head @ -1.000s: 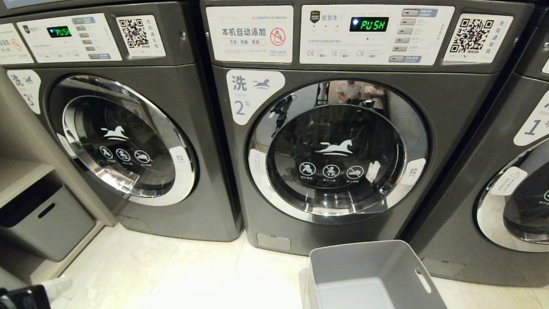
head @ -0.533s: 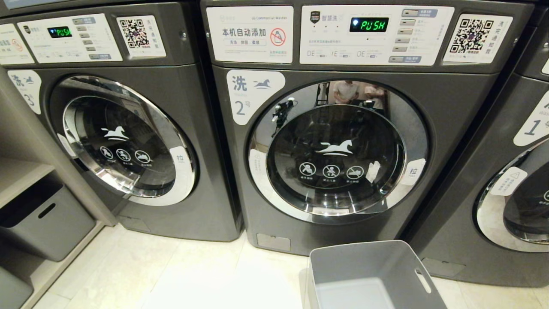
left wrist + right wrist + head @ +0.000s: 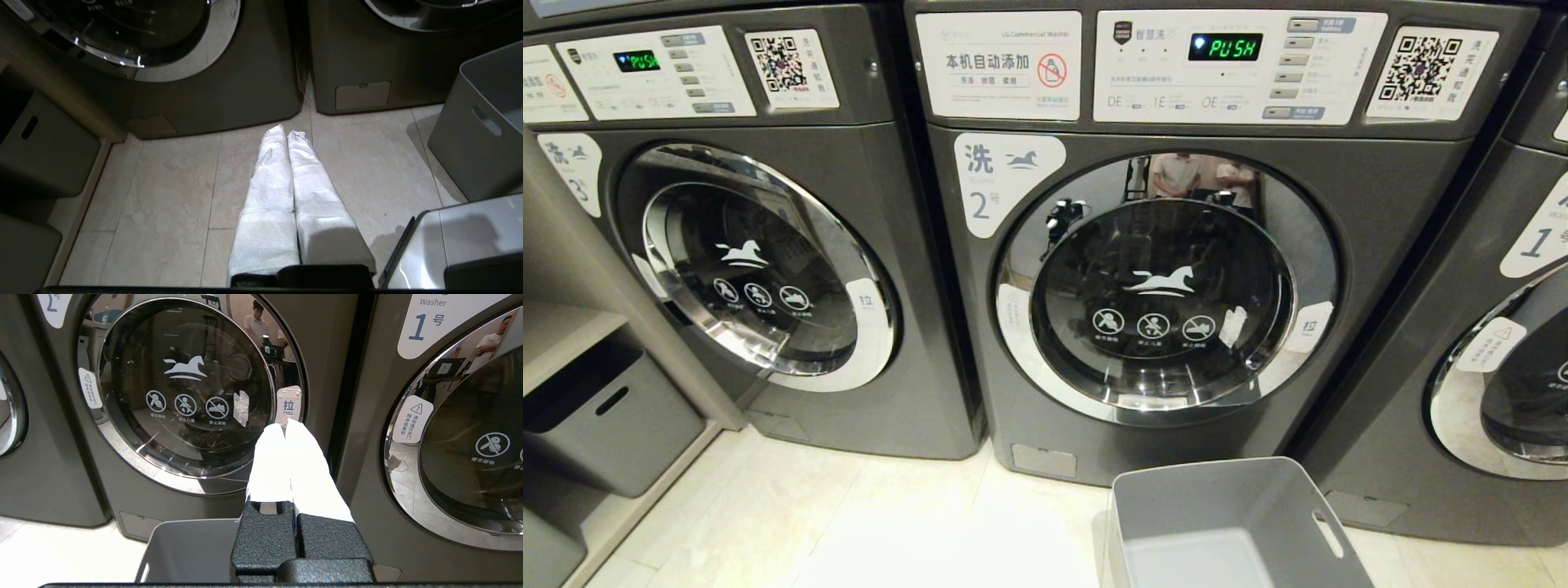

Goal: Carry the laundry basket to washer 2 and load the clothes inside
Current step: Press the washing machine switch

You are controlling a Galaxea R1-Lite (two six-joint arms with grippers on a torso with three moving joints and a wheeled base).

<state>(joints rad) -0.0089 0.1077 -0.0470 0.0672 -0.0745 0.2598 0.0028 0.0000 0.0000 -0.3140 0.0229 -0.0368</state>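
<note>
laundry basket (image 3: 1233, 523) sits nearest, on the floor just before washer 2 (image 3: 1168, 286), and looks empty; no clothes show. being a stiff, light plastic tub with smooth walls, it is best taken by its slot handle (image 3: 1328, 533). left gripper (image 3: 285, 131) hangs clenched and empty over the tiles; right gripper (image 3: 282, 426) clenched, empty, facing the shut door (image 3: 184, 388).
</note>
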